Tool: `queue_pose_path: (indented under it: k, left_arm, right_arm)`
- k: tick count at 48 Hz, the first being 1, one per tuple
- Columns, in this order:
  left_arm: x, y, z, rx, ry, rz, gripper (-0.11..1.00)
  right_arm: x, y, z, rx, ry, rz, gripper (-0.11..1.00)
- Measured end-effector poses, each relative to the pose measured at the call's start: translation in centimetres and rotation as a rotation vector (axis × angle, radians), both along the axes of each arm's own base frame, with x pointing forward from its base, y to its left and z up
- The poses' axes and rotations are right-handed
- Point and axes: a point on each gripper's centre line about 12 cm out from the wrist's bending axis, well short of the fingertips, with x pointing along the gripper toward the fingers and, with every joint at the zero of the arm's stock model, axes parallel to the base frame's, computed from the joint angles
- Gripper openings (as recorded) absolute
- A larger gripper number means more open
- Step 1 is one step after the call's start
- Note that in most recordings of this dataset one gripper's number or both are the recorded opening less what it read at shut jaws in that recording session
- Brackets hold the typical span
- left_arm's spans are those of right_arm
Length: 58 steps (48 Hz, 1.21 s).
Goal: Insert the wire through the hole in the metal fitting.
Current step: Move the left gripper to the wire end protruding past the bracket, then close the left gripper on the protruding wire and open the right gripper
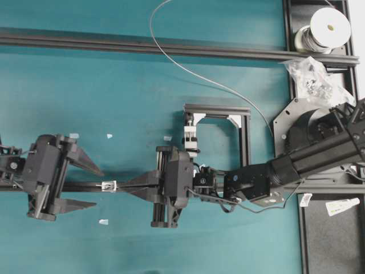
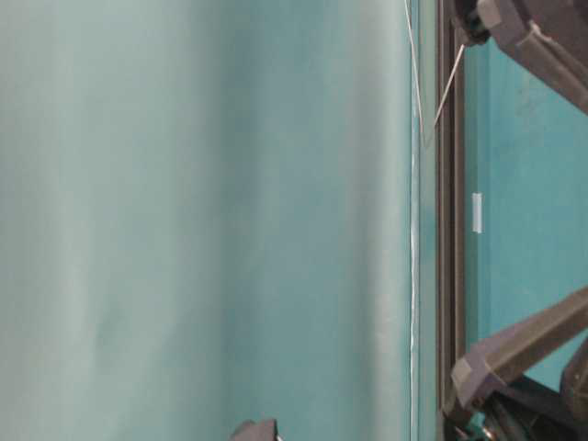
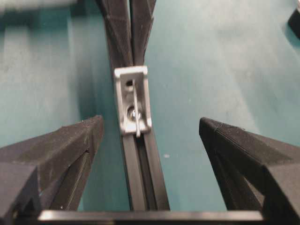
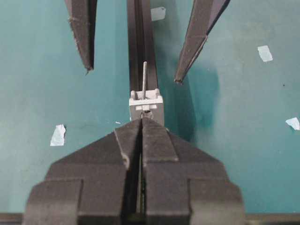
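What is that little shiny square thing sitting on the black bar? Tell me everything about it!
The metal fitting is a tiny silvery bracket, dull and cast-looking, with raised side walls and two dark holes, one holding a screw. It sits on the black rail. A thin wire end pokes out past it. The right gripper, shut, has its tips right against one side; whether they touch is unclear. The left gripper, open wide, straddles the rail just short of the fitting, without touching.

A teal worktop (image 1: 114,91) fills the view, crossed by black rails (image 1: 142,47), with small pale tape scraps (image 1: 109,136) on it.
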Motion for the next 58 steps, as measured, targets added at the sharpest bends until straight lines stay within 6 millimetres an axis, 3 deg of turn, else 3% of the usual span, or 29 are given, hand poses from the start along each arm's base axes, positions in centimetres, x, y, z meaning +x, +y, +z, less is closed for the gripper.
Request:
queue_pose_path:
  k: [33,36,45,50,58]
  left_arm:
    - [0.59,0.55,-0.04,-0.052,0.042,0.041,0.55]
    - [0.75,0.51,-0.01,-0.049,0.049,0.040,0.48]
    - [0.96,0.43,0.02,-0.047,0.067,0.040,0.08]
    - [0.96,0.45,0.00,-0.049,0.069,0.042,0.00]
    - [0.95,0.63,-0.05,-0.065,0.082,0.054,-0.02]
  right_arm:
    - [-0.02,0.06,0.00,0.000,0.000,0.002,-0.01]
    - [-0.01,0.05,0.02,0.000,-0.001,0.001,-0.01]
    - [0.00,0.00,0.00,0.000,0.000,0.000,-0.01]
    - [0.01,-0.01,0.02,0.000,-0.001,-0.001,-0.01]
    - [-0.01,0.05,0.02,0.000,-0.001,0.001,-0.01]
